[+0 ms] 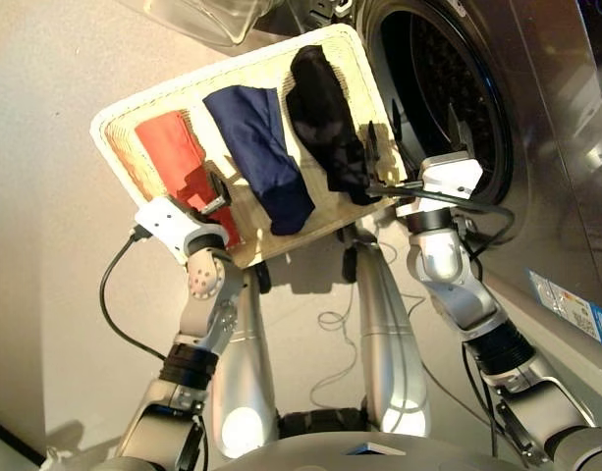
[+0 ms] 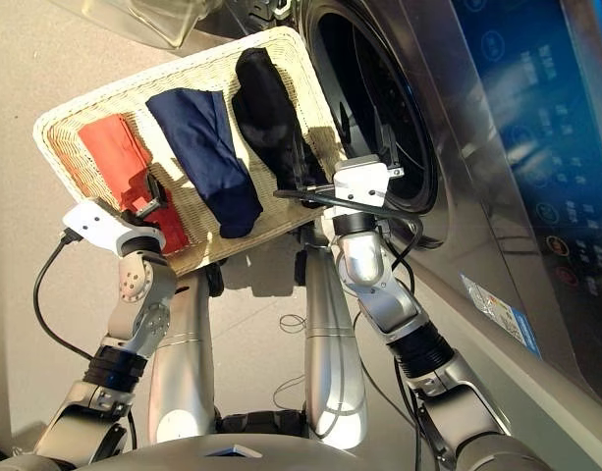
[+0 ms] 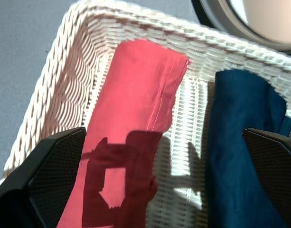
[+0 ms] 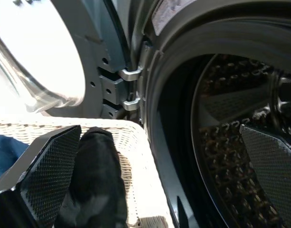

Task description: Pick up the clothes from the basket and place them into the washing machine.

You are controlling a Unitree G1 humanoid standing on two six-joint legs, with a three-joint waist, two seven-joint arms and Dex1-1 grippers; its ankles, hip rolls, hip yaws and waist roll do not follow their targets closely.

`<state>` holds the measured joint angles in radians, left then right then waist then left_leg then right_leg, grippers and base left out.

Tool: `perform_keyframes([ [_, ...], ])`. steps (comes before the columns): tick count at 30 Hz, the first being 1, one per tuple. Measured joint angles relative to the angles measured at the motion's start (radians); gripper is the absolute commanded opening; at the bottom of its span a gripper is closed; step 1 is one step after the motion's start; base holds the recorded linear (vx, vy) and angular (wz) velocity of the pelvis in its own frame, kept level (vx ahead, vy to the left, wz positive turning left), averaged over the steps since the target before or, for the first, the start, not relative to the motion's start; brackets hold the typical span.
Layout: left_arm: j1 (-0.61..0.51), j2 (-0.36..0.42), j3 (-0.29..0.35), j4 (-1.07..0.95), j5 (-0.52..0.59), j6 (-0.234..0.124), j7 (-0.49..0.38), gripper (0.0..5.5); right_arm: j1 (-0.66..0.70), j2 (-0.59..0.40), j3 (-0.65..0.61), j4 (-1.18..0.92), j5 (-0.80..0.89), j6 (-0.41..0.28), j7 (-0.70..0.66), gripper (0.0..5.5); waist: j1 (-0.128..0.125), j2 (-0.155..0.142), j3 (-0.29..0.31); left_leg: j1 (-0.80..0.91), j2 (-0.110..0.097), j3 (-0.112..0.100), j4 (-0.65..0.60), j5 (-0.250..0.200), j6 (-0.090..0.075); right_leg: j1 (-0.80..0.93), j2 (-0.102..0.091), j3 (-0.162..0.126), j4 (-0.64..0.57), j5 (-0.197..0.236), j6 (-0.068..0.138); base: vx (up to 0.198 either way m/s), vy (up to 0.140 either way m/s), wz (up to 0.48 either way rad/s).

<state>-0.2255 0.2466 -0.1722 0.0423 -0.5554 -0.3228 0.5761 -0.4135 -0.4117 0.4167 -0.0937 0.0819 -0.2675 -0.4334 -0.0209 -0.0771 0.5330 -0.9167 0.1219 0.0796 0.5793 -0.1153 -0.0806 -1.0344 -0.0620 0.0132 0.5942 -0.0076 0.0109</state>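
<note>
The cream-white wicker basket (image 1: 119, 132) holds the clothes side by side: a coral-red strip (image 1: 168, 147), a navy strip (image 1: 261, 157) and a black one (image 1: 325, 118). My left gripper (image 1: 214, 196) hovers open over the near end of the red garment (image 3: 140, 95); its shadow falls on the cloth, and the navy garment (image 3: 240, 123) lies beside it. My right gripper (image 1: 416, 147) is open at the basket's right rim, one finger by the black garment (image 4: 98, 180), the other before the washing machine's drum hole (image 1: 448, 88). Neither gripper holds anything.
The washing machine's open door with its clear glass bowl (image 1: 197, 15) stands beyond the basket's far side. A blue sticker (image 1: 575, 309) marks the machine's front. A black cable (image 1: 114, 294) loops from my left wrist over the pale floor.
</note>
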Motion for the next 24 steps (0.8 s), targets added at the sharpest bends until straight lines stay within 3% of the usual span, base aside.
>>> perform_keyframes([
  [8, -0.015, -0.001, -0.004, 0.050, -0.006, 0.009, -0.003, 5.50, 0.000, 0.000, 0.002, 0.003, 0.000, 0.003, 0.001, 5.50, -0.002, 0.004, -0.001, 0.007, 0.000, -0.005, 0.025, -0.018, -0.009, 0.000, -0.001, -0.003, 0.038, -0.034, -0.001, 0.040, 0.005, 0.002],
  [10, -0.048, -0.002, -0.009, 0.110, -0.017, 0.008, -0.012, 5.50, 0.001, -0.004, -0.002, 0.002, 0.000, 0.002, 0.000, 5.50, 0.000, 0.009, -0.003, 0.007, 0.000, -0.011, 0.034, -0.021, -0.014, 0.000, -0.001, -0.005, 0.051, -0.035, -0.008, 0.000, 0.000, 0.000],
  [12, -0.090, 0.000, -0.008, 0.172, -0.025, 0.013, -0.017, 5.50, 0.000, -0.002, -0.003, 0.004, 0.001, 0.002, 0.000, 5.50, -0.001, 0.010, -0.004, 0.005, 0.000, -0.016, 0.038, -0.025, -0.012, -0.001, 0.000, -0.008, 0.053, -0.042, -0.002, 0.000, 0.000, 0.000],
  [13, -0.110, -0.001, -0.009, 0.201, -0.025, 0.011, -0.017, 5.50, -0.007, -0.002, -0.004, 0.003, 0.001, 0.002, 0.001, 5.50, -0.002, 0.010, -0.004, 0.000, 0.000, -0.020, 0.038, -0.022, -0.017, -0.004, 0.000, -0.010, 0.056, -0.035, -0.011, 0.000, 0.000, 0.000],
  [14, -0.125, -0.001, -0.008, 0.221, -0.029, 0.012, -0.017, 5.50, -0.006, -0.001, 0.000, 0.004, 0.002, 0.002, 0.001, 5.50, -0.004, 0.010, -0.004, -0.004, 0.000, -0.021, 0.040, -0.025, -0.013, -0.006, 0.000, -0.010, 0.056, -0.041, -0.002, 0.000, 0.000, 0.000],
  [24, -0.306, 0.004, -0.014, 0.534, -0.055, 0.026, -0.016, 5.50, -0.035, -0.002, 0.047, 0.012, 0.024, -0.001, 0.014, 5.50, -0.016, 0.009, -0.005, -0.029, 0.002, -0.026, 0.078, -0.035, -0.015, -0.028, 0.001, -0.010, 0.086, -0.047, -0.003, 0.000, 0.000, 0.000],
])
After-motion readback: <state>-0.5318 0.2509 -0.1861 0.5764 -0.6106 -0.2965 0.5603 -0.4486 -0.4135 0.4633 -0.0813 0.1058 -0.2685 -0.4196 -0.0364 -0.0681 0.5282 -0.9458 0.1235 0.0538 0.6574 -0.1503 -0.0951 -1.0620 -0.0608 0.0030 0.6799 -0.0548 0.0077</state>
